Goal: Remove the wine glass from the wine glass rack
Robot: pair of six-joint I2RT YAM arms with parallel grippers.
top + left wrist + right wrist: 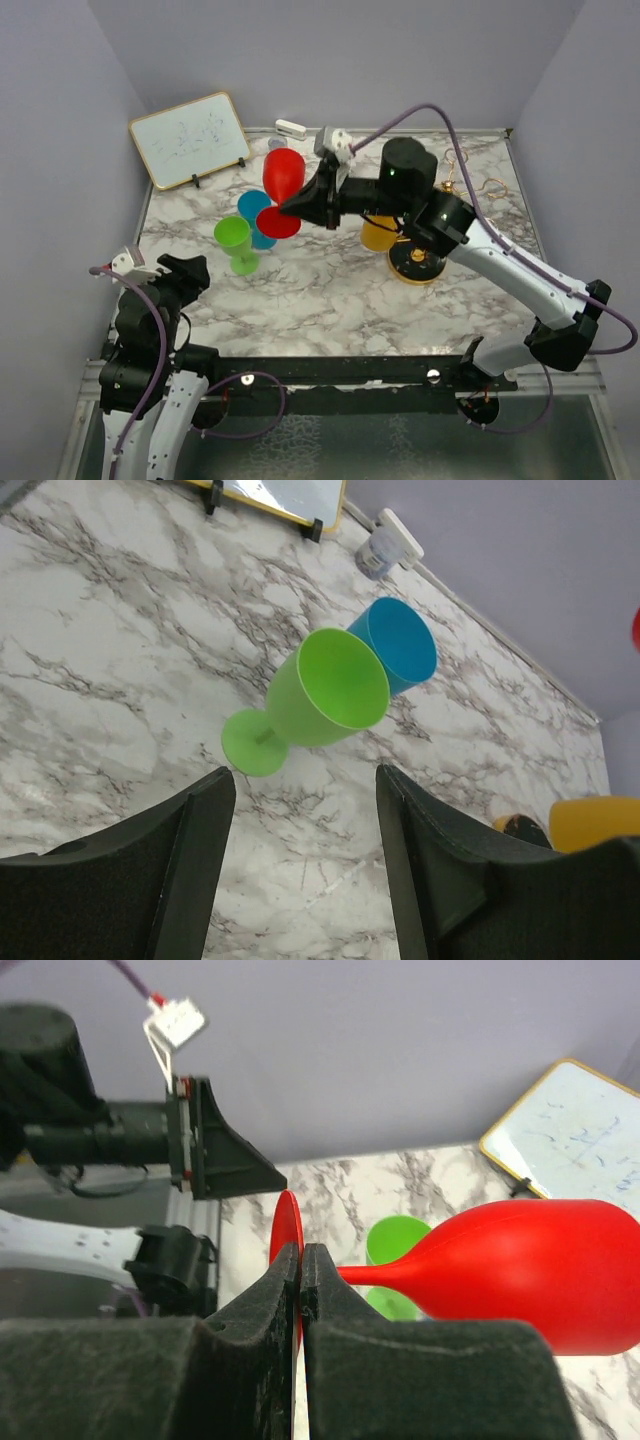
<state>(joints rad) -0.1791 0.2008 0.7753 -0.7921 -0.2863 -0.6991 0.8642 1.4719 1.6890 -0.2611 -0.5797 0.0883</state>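
Wine glass rack (412, 270): standing on the marble table (330, 310). The right arm is crossing above its black, gold-rimmed base, and gold wire loops are showing beyond the arm.
Red wine glass (284, 172): hanging clear of the rack, well to the rack's left as seen from the arm bases. It is lying on its side in the air, with the bowl pointing toward the far wall and the foot toward the arms.
Right gripper (300, 1260): reaching out left of the rack. Its fingers are pressing together on the thin red foot disc and pinching it edge-on, with the stem running sideways out of the pinch.
Left gripper (303, 775): sitting far left of the rack, close to the near table edge. Its fingers are spreading wide with nothing between them.
Green glass (325, 695): standing upright left of the rack, below and nearer than the red glass.
Blue glass (400, 645): standing just behind the green one, seemingly touching it.
Yellow glass (378, 236): showing right at the rack's left side, partly hidden by the right arm. I cannot tell whether it is hanging or standing.
Whiteboard (190, 140): leaning at the far-left corner, well apart from the rack.
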